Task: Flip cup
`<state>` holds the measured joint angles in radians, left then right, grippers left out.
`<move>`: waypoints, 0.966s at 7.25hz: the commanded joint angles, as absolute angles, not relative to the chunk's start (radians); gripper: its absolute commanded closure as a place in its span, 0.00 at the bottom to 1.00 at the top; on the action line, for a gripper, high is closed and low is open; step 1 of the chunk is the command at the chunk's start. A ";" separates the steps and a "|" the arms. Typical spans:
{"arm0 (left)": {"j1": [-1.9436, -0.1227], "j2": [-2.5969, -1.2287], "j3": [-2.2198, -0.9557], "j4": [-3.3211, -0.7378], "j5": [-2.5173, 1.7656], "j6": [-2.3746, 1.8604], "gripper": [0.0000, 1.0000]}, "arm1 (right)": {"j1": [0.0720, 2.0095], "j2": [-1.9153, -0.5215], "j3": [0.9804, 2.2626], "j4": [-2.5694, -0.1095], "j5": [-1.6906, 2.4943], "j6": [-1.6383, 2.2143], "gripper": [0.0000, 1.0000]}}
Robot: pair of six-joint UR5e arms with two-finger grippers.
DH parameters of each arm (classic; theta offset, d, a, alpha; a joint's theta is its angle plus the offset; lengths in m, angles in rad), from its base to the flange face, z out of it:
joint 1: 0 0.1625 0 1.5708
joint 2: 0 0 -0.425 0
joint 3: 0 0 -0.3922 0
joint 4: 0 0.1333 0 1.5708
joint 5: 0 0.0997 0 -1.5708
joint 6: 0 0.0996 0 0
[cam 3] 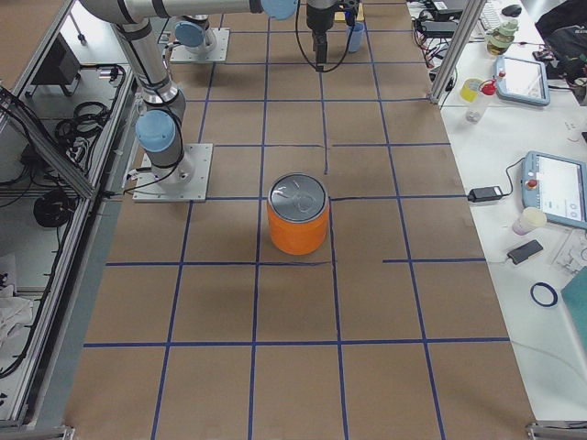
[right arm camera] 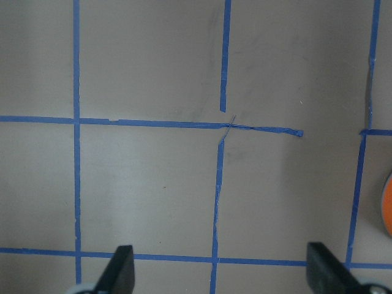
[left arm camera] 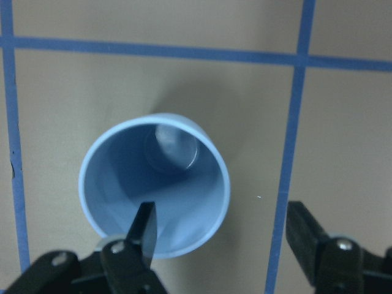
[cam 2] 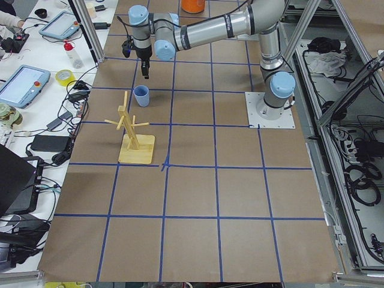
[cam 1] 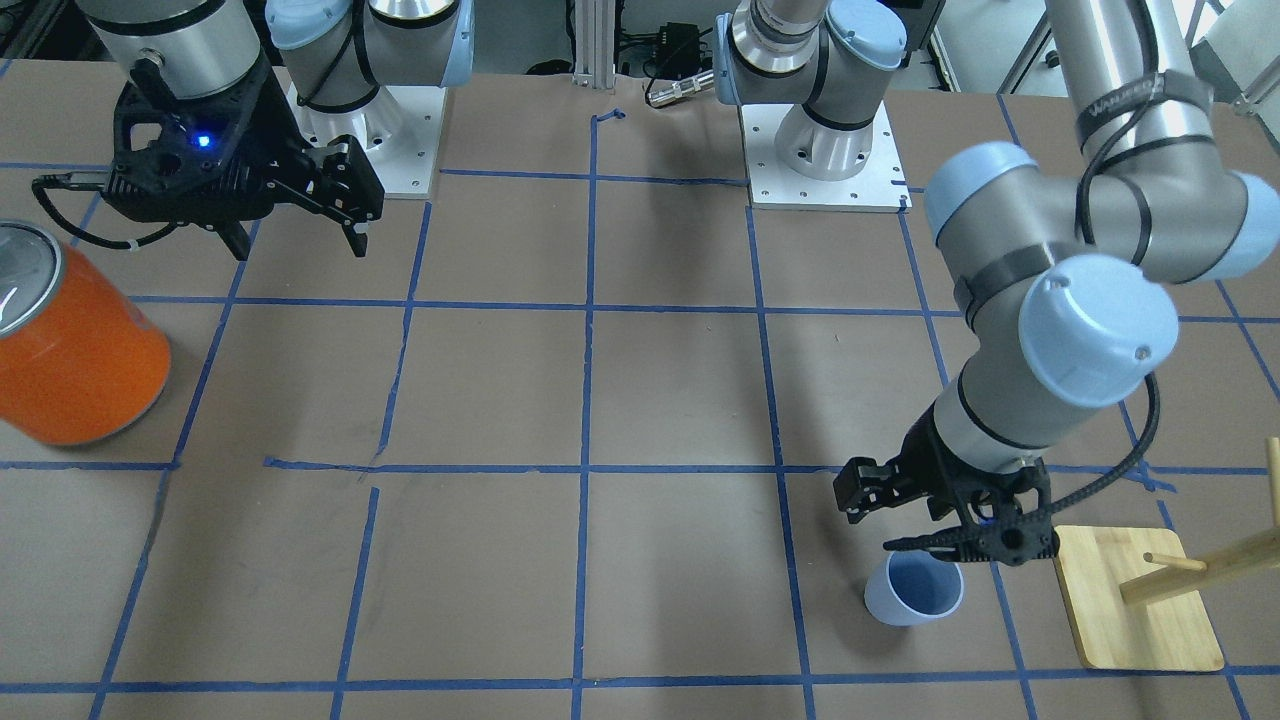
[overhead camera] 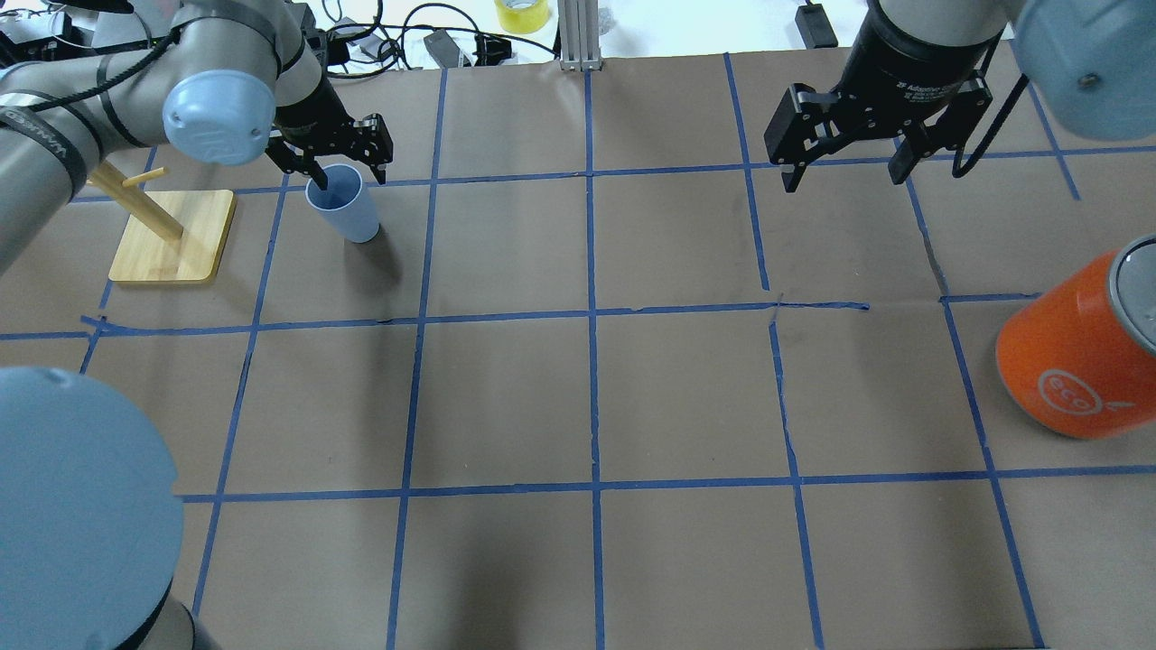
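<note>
"What is sitting on the table?"

"I am looking down at brown paper with blue tape lines crossing it. A little blue cup is standing mouth up just beside a wooden stand on my left. A big orange can is sitting far off on my right."

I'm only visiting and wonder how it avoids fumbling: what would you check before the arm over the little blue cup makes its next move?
1. Cup stands upright, mouth up, ready to grasp: ok.
2. Left gripper open: ok.
3. One finger over the cup's mouth, the other outside, both still above the rim: ok.
4. Fingers clear of the wall: ok.
5. Wooden rack stands apart from the cup: ok.
6. Right gripper open, far off, near the orange can: ok.
</note>
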<state>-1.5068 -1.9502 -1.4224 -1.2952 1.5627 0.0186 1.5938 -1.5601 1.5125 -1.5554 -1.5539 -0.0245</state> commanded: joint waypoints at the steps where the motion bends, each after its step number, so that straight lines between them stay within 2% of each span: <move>1: -1.529 -1.811 -1.437 -1.421 1.560 0.017 0.07 | 1.594 -1.560 1.513 -1.554 -1.554 -0.025 0.00; 5: -1.603 -1.594 -1.532 -1.443 1.568 0.021 0.03 | 1.594 -1.560 1.513 -1.554 -1.554 -0.025 0.00; 7: -1.597 -1.575 -1.554 -1.454 1.574 0.021 0.01 | 1.595 -1.560 1.513 -1.554 -1.552 -0.025 0.00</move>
<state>-1.5994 -1.5932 -1.5372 -1.4477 1.5702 0.0214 1.5940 -1.5601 1.5125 -1.5539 -1.5535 -0.0246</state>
